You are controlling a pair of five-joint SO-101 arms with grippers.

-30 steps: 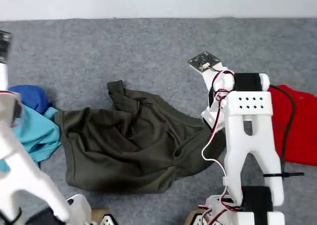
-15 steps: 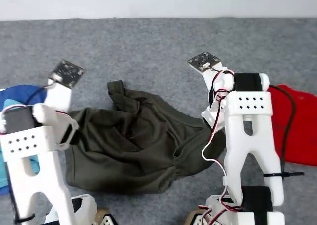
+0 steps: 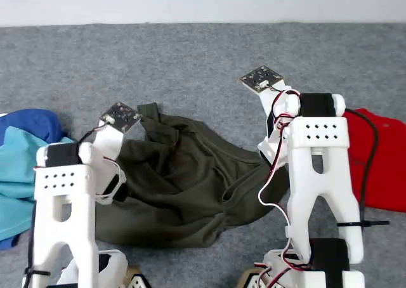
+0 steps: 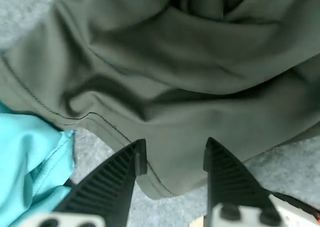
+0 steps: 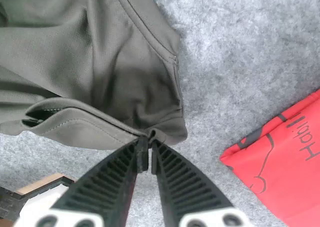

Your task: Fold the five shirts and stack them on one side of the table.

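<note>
The right fingers [image 5: 145,154] are pinching almost closed on a corner of the crumpled olive-green shirt [image 5: 100,62], with only a thin fold of hem caught at their very tips. The left fingers [image 4: 135,159] are standing wide apart and holding nothing, hovering over the opposite hem of the same shirt, right where it is lying against a light teal shirt [image 4: 30,167].

In the high view the olive-green shirt [image 3: 184,180] is lying bunched and unfolded in the middle of the grey felt counter [image 3: 190,59], between the two arms. The teal shirt [image 3: 19,174] and a royal blue shirt [image 3: 32,123] are piling together at the left edge, and a bright red shirt [image 3: 380,161] is lying at the right, just beside the right arm.

Judging from this, the right grip is looking shallow: any pull to spread the cloth is likely to slip the hem out. On the left, the open fingers are sitting so near the teal fabric that closing a little off the mark risks catching both shirts and dragging the teal one along. The olive-green shirt is also lying in several overlapping layers, so a grasp may be taking only the top layer, leaving the body twisted rather than flat for folding.
</note>
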